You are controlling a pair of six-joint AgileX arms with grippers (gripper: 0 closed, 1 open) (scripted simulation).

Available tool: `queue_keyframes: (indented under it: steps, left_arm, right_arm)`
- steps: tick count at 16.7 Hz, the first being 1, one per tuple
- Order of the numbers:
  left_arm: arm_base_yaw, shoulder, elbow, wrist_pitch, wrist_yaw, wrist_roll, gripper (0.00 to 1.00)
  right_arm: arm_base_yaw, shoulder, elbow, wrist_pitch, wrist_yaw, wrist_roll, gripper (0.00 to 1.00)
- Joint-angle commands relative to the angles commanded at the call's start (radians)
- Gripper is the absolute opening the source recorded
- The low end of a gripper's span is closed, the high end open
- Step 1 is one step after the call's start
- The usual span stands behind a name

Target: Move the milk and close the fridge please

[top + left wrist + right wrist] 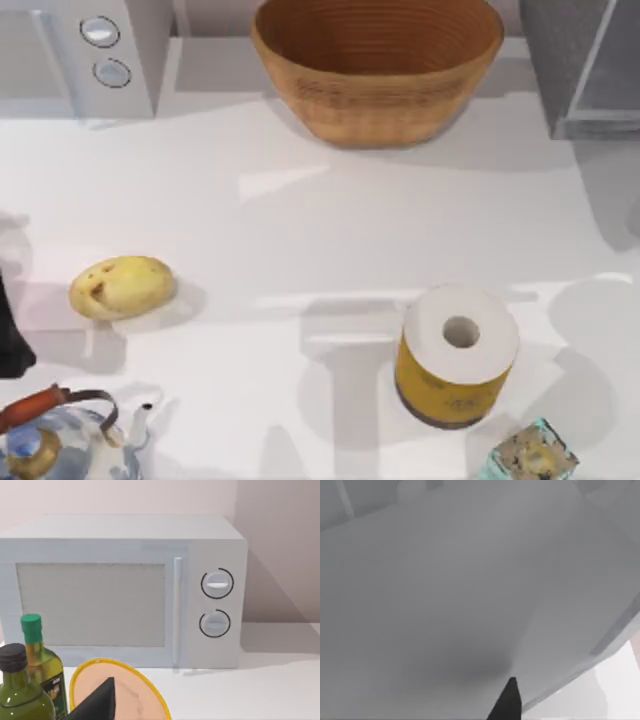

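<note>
Fridge [585,65] at table's far right corner. R wrist view: one dark fingertip [506,702] close against grey fridge panel [445,605]; R claw state can't tell. L arm [12,340] parked at left edge, claw state can't tell. Paper roll [458,365] near right front.

Kitchen setup, rendered sim. White tabletop [330,230] against a plain pale wall. Microwave [125,590] with two round dials at the back left, grey fridge [585,65] at the back right corner, big woven basket [377,65] between them. Loose kitchen stuff up front: potato [122,287], paper roll [457,368], kettle [60,440] with an orange handle. Left wrist view adds two oil bottles [35,680] and a yellow-rimmed plate [120,692] just in front of the microwave.
</note>
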Motion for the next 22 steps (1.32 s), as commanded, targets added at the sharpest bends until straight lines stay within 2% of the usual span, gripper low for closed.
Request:
queue_keyframes:
  steps: [4,7,15,22]
  left_arm:
    - [0.000,0.000,0.000,0.000,0.000,0.000,1.00]
    - [0.000,0.000,0.000,0.000,0.000,0.000,1.00]
    - [0.000,0.000,0.000,0.000,0.000,0.000,1.00]
    - [0.000,0.000,0.000,0.000,0.000,0.000,1.00]
  right_arm:
    - [0.255,-0.053,-0.089,0.083,0.188,0.167,1.00]
    - [0.366,-0.083,-0.131,0.126,0.269,0.247,1.00]
    - [0.373,-0.070,-0.129,0.128,0.290,0.260,1.00]
    - [0.374,0.104,0.087,0.085,0.295,0.258,1.00]
